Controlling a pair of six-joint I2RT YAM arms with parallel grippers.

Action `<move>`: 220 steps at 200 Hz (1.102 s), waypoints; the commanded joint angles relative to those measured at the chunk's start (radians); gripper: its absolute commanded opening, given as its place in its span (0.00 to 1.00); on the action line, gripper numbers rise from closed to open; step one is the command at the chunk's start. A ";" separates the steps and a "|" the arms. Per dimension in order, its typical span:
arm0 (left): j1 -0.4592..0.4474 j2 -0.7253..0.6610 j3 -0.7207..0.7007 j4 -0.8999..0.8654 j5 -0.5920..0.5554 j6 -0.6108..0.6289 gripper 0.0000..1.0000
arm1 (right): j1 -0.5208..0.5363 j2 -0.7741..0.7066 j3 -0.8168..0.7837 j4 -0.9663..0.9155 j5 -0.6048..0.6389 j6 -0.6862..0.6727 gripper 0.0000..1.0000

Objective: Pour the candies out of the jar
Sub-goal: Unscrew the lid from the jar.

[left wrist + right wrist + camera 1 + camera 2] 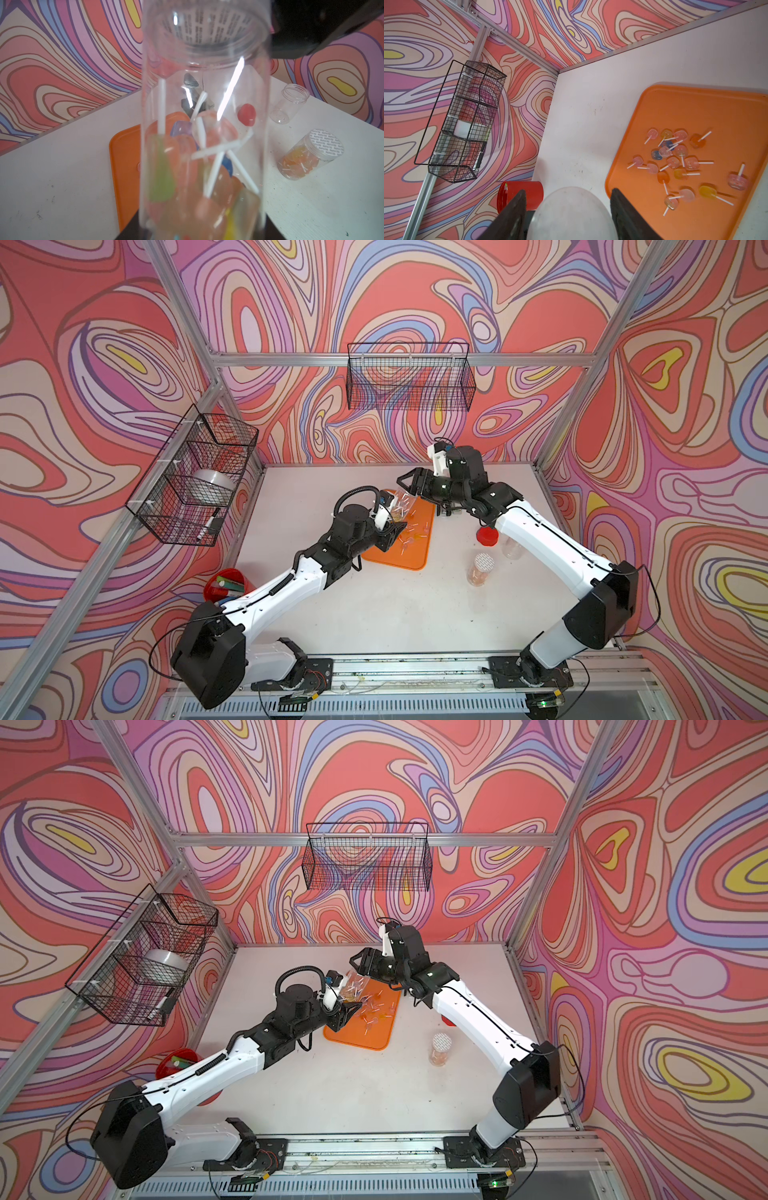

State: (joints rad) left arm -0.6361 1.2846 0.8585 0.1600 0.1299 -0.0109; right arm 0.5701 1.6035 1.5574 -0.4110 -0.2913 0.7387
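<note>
Candies (pixel 675 158): one loose bunch lies scattered on the orange tray (pixel 685 108). More sit inside the clear jar (pixel 397 506), piled at the end nearest the L gripper (pixel 391 531). Jar is tilted, up off the table (pixel 374 614), over the tray's far edge. L gripper is clamped on the jar body. Jar's other end, round and whitish, sits btw the fingers (pixel 517 212) of the R gripper (pixel 409 484); can't tell if they press it or stand just clear. On the table's right side: red lid (pixel 487 536), empty jar (pixel 511 547), sealed jar (pixel 481 568) upright w/ candies inside. Red cup (pixel 226 585) stands front left by the L arm.
</note>
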 commanded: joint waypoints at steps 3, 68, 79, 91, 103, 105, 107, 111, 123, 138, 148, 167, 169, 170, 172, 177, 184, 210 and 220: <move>-0.005 0.003 0.040 0.026 0.009 0.011 0.00 | 0.007 0.018 -0.010 0.017 -0.020 -0.008 0.66; -0.005 -0.001 0.057 0.004 0.025 0.000 0.00 | 0.010 0.023 -0.015 0.003 -0.024 -0.024 0.59; -0.005 -0.004 0.056 0.006 0.028 0.000 0.00 | 0.010 0.019 -0.015 0.000 -0.020 -0.035 0.55; -0.005 -0.007 0.056 0.007 0.037 -0.002 0.00 | 0.010 0.010 -0.016 0.000 -0.021 -0.054 0.53; -0.004 -0.011 0.051 0.013 0.058 -0.001 0.00 | 0.008 -0.003 -0.017 0.011 -0.052 -0.093 0.52; -0.004 -0.010 0.051 0.013 0.064 -0.001 0.00 | 0.008 -0.005 -0.017 0.013 -0.057 -0.100 0.51; -0.004 -0.012 0.051 0.014 0.072 0.001 0.00 | 0.008 -0.007 -0.016 0.014 -0.062 -0.109 0.51; -0.001 -0.014 0.050 0.017 0.091 0.001 0.00 | 0.008 -0.011 -0.015 0.018 -0.078 -0.130 0.50; 0.008 -0.022 0.045 0.033 0.164 -0.007 0.00 | 0.004 -0.028 -0.020 0.042 -0.154 -0.189 0.47; 0.031 -0.038 0.027 0.089 0.305 -0.039 0.00 | -0.005 -0.061 -0.053 0.101 -0.289 -0.251 0.45; 0.048 -0.047 0.010 0.148 0.409 -0.072 0.00 | -0.012 -0.084 -0.079 0.150 -0.395 -0.276 0.45; 0.063 -0.055 -0.001 0.216 0.520 -0.120 0.00 | -0.023 -0.119 -0.109 0.200 -0.536 -0.306 0.44; 0.063 -0.055 0.000 0.219 0.528 -0.122 0.00 | -0.023 -0.122 -0.110 0.201 -0.545 -0.309 0.44; 0.064 -0.055 -0.001 0.219 0.531 -0.123 0.00 | -0.024 -0.123 -0.110 0.202 -0.550 -0.312 0.44; 0.064 -0.055 0.000 0.221 0.538 -0.125 0.00 | -0.024 -0.125 -0.112 0.202 -0.560 -0.314 0.43; 0.065 -0.054 0.001 0.227 0.552 -0.131 0.00 | -0.026 -0.132 -0.115 0.204 -0.581 -0.319 0.42; 0.065 -0.054 0.002 0.232 0.569 -0.137 0.00 | -0.028 -0.138 -0.119 0.210 -0.608 -0.326 0.41; 0.065 -0.051 0.004 0.245 0.581 -0.149 0.00 | -0.029 -0.140 -0.117 0.201 -0.628 -0.337 0.40; 0.065 -0.050 0.005 0.243 0.574 -0.149 0.00 | -0.029 -0.135 -0.113 0.194 -0.623 -0.337 0.40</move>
State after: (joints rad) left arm -0.5686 1.2446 0.8501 0.2962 0.6102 -0.1204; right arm 0.5087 1.4807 1.4513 -0.2295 -0.7185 0.4263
